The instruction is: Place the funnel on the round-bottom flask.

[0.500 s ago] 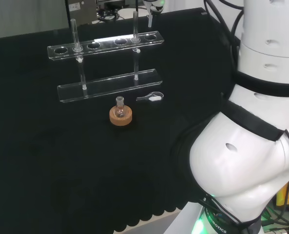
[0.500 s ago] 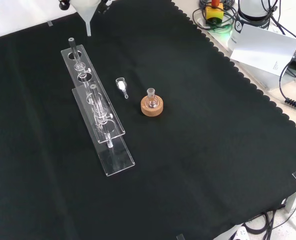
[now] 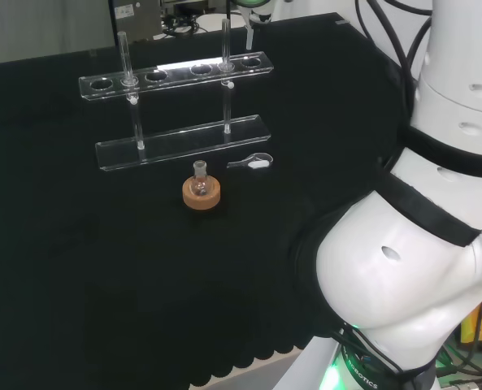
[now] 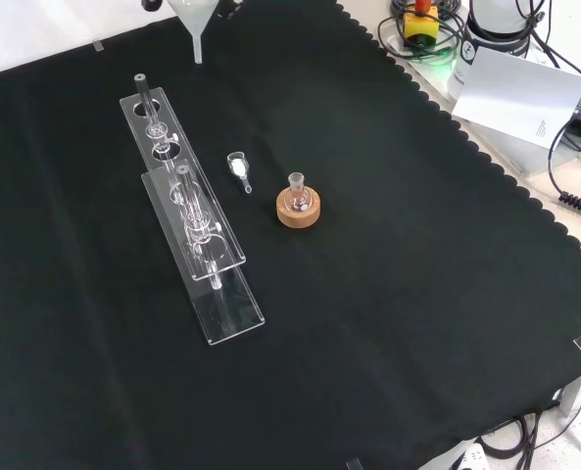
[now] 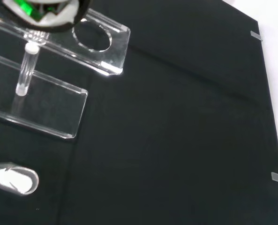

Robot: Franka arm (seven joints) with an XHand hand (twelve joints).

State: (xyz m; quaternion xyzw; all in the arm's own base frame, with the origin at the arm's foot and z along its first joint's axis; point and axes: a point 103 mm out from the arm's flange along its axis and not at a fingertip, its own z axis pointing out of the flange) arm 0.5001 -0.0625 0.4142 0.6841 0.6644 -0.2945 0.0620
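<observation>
Funnel (image 4: 194, 24) up at front view's top edge, stem down, well apart from round-bottom flask (image 4: 296, 193).
Flask sits on cork ring (image 4: 298, 210) near test-tube rack (image 4: 194, 227); I can't tell the hand's grip. I'd worry about the stem clipping the narrow neck, tipping it.

Funnel (image 4: 194, 24) aloft — flask (image 4: 296, 192) upright on cork.
</observation>
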